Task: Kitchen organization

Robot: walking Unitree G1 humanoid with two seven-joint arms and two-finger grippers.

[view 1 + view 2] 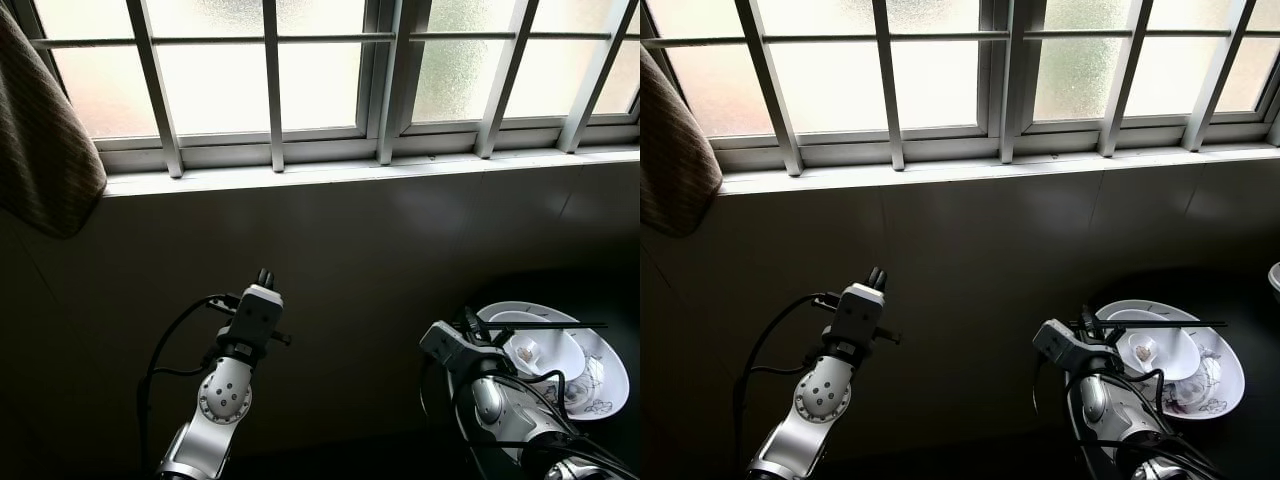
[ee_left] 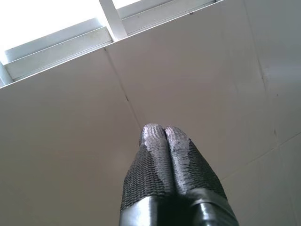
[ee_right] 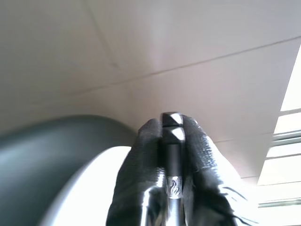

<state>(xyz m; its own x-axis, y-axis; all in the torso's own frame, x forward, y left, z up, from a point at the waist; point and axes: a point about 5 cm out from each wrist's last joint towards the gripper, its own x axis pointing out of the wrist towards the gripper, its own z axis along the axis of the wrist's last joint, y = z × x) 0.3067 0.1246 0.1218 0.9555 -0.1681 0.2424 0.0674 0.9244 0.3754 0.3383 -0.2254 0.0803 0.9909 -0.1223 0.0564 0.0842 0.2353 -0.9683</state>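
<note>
My right gripper [image 1: 468,324] is shut on a pair of black chopsticks [image 1: 540,325] that lie level and reach out to the right over a white bowl [image 1: 548,352]. The bowl sits on a white flowered plate [image 1: 612,372] on a dark counter at the lower right. In the right wrist view the two square chopstick ends [image 3: 172,126] show between the fingers [image 3: 141,155]. My left gripper [image 1: 265,277] is raised in front of the tiled wall. Its fingertips [image 2: 153,134] are pressed together with nothing between them.
A pale tiled wall [image 1: 400,250] stands close ahead under a barred window [image 1: 320,80] with a sill [image 1: 370,170]. A brown cloth [image 1: 40,150] hangs at the upper left. Another white rim [image 1: 1275,280] shows at the right edge.
</note>
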